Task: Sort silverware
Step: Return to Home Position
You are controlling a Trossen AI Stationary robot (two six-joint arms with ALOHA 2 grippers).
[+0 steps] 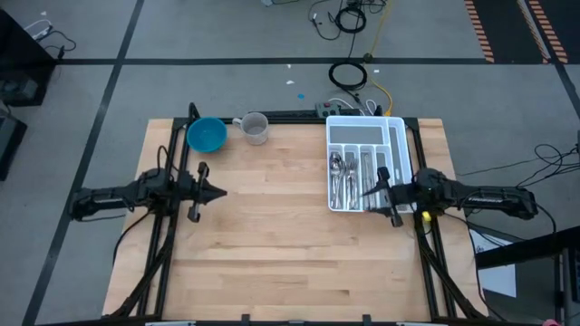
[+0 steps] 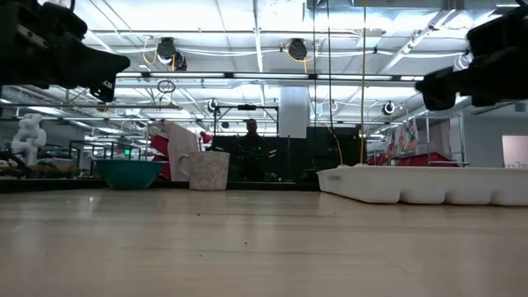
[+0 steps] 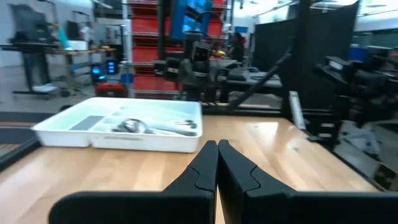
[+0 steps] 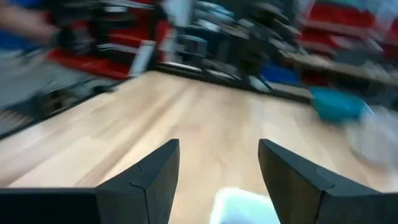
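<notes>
So, silverware (image 1: 349, 177) sitting in tray (image 1: 366, 120), long slots. Left gripper (image 1: 217, 192) pinched closed, empty, over worktop (image 1: 272, 244). Right gripper (image 1: 367, 191) half open, empty, above tray edge. Looks like homing step; next needs right arm clear of tray.

shiny silverware (image 1: 348, 177), lengthwise in narrow slots of the white tray (image 1: 362, 134)
</notes>
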